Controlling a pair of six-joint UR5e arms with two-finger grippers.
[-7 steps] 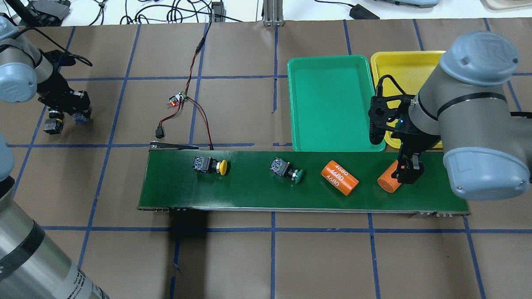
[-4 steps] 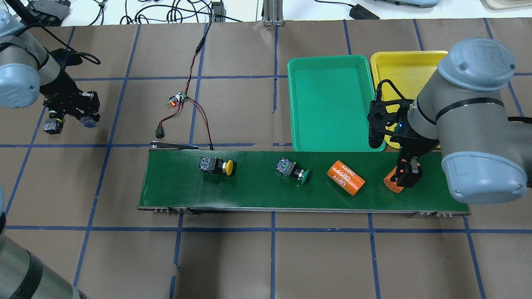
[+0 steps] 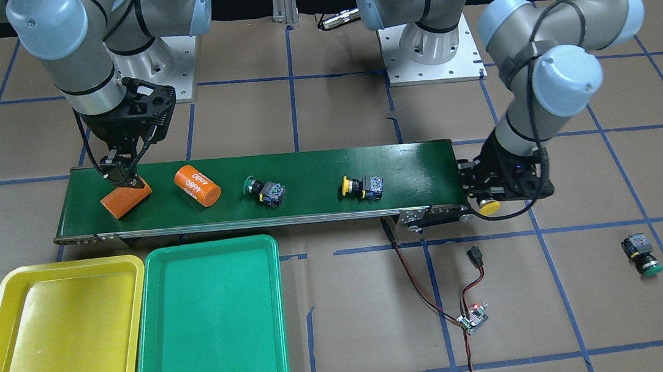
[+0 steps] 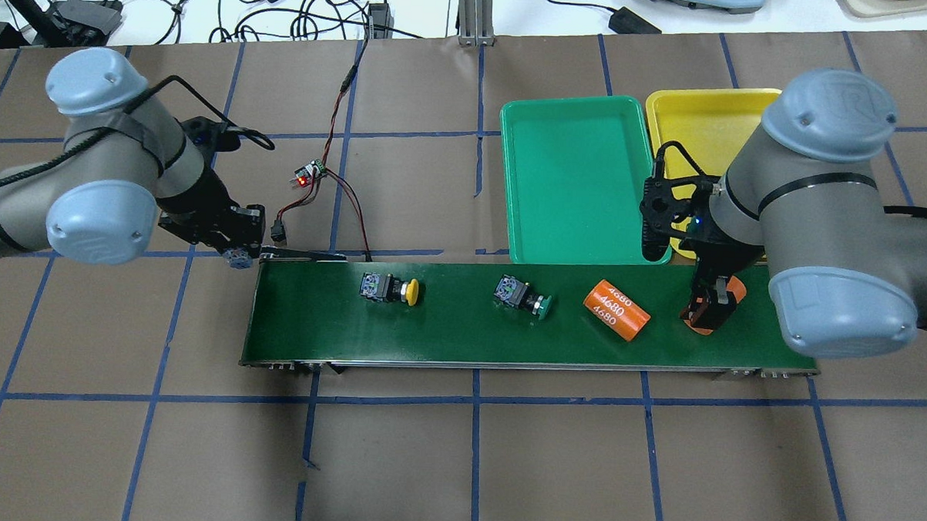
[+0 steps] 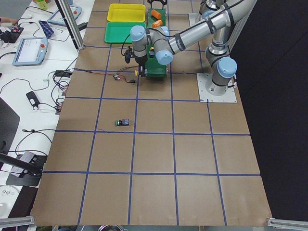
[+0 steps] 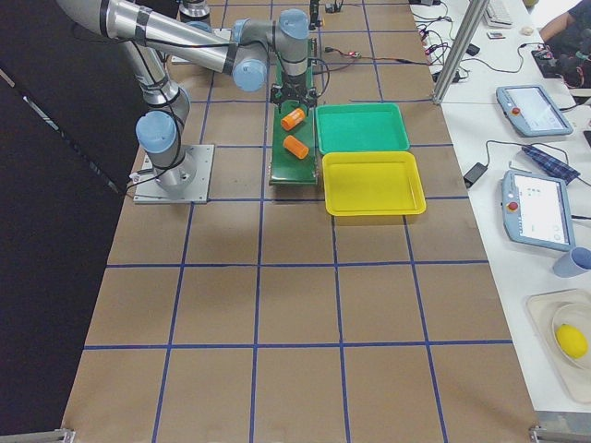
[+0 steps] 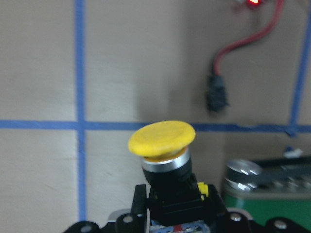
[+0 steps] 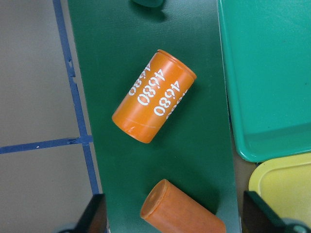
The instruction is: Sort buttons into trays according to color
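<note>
Overhead, right end effector (image 4: 707,318) half-hides orange cylinder (image 4: 696,325)

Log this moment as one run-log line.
left end effector: shut on yellow button | right end effector: open over cylinder | belt: second yellow button, green button | green tray, yellow tray: no buttons

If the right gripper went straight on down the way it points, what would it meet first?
Probably the orange cylinder at the conveyor belt's end, lying right under the open right gripper; how near is unclear.
</note>
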